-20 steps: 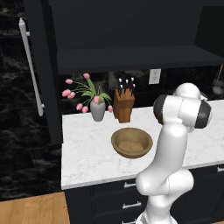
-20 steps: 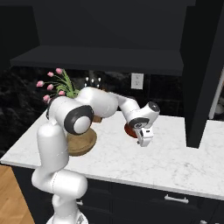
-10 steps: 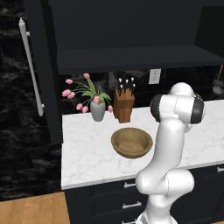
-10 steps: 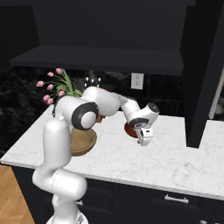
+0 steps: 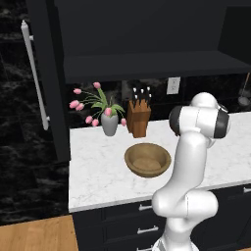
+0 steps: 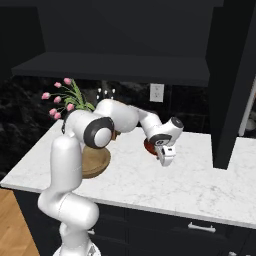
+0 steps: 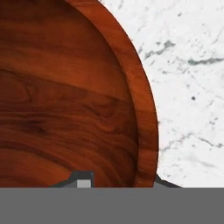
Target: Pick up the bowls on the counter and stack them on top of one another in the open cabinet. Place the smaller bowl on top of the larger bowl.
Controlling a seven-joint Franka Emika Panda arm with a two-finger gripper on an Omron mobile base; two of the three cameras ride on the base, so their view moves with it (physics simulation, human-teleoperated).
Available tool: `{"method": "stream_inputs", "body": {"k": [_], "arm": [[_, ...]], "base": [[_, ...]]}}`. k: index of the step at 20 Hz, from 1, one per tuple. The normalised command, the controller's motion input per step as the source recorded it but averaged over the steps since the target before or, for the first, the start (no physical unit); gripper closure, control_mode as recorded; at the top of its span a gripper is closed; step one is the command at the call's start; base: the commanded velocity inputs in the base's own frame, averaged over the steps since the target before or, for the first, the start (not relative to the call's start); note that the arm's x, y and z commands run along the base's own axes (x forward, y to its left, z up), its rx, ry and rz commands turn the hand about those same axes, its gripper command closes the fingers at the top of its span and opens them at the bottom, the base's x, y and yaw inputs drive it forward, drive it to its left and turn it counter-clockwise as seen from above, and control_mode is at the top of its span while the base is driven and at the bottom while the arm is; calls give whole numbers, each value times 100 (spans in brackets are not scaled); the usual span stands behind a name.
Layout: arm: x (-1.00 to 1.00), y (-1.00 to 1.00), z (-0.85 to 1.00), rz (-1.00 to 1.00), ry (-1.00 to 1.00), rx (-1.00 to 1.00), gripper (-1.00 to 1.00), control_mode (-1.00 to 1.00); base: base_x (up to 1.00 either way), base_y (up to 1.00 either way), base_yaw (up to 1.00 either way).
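The smaller bowl, glossy reddish-brown, sits on the marble counter. My gripper is shut on its right rim, one fingertip inside the bowl and the other outside. In the right base view the gripper points down at the smaller bowl, mid-counter. The larger bowl, tan wood, rests further left on the counter; the arm partly hides this larger bowl. The open cabinet hangs above with a bare shelf.
A grey vase of pink tulips and a knife block stand at the counter's back. The cabinet door with its silver bar handle is swung open at left. A dark cabinet side drops down at right.
The jaws have closed onto the smaller bowl's rim. The arm's elbow and the smaller bowl have shifted slightly; the larger bowl has stayed put.
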Motion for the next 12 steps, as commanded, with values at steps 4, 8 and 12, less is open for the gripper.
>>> {"method": "stream_inputs", "body": {"k": [4, 8, 12], "arm": [[-17, 0, 2, 0, -1, 0, 100, -100], [-76, 0, 40, -1, -8, 0, 100, -100], [-98, 11, 83, -1, -9, 0, 100, -100]], "base": [[0, 0, 0], [0, 0, 0], [0, 0, 0]]}}
